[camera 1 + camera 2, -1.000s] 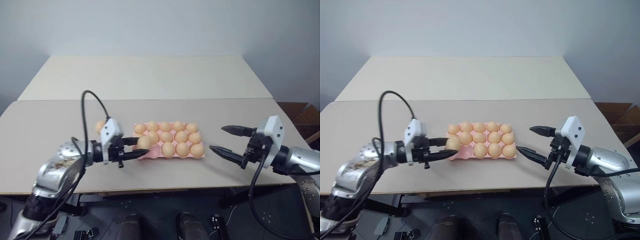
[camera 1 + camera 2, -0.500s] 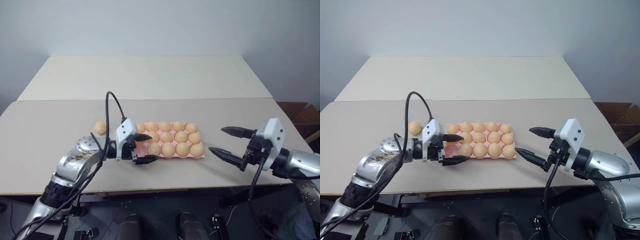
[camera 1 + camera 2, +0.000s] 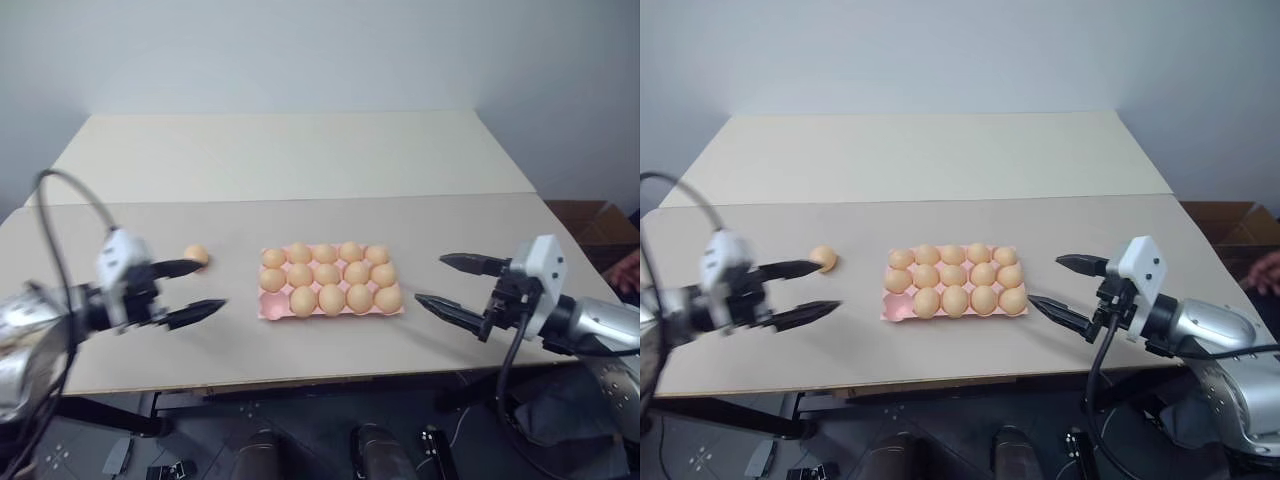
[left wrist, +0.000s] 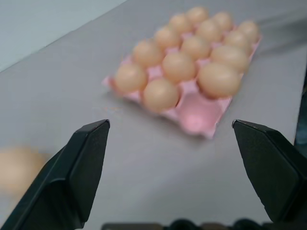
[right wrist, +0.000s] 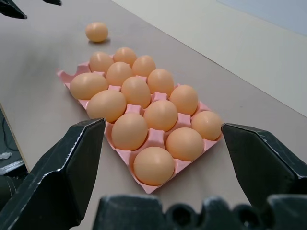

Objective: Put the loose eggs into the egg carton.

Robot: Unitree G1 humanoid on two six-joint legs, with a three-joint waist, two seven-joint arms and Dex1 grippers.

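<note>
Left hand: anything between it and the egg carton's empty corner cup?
No. In the left wrist view, bare table runs from the open left hand to the egg carton. The loose egg sits off to one side.

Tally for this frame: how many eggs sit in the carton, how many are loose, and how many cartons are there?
Eggs in carton: 14
Loose eggs: 1
Egg cartons: 1
Total: 16 things, 15 of them eggs

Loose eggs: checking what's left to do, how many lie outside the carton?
1. The loose egg lies on the table left of the egg carton, by the open left claw.
</note>
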